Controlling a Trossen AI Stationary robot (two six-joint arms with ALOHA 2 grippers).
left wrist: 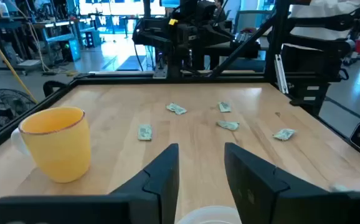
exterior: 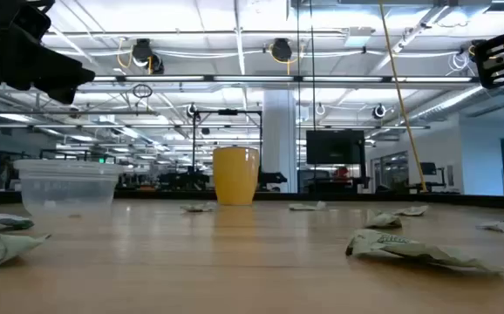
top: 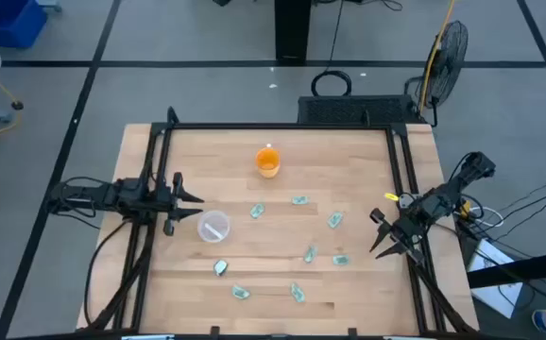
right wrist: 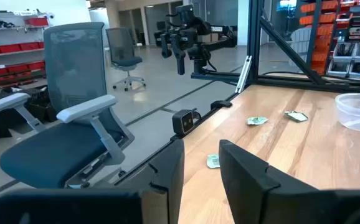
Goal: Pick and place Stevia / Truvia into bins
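Hovering at the desk's (top: 282,283) left edge, the left end effector (top: 196,199) has its fingers apart, nothing between them, tips pointing at the clear cup (top: 213,227) just beside it. Approx. nine Stevia packets (top: 257,212) lie loose on the wood right of and below the clear cup, none in it; the orange cup (top: 267,161) stands upright nearer the far edge, apart from both. Right end effector (top: 383,233) hangs over the desk's right edge w/ fingers apart, empty, nearest packet (top: 341,259) close by.
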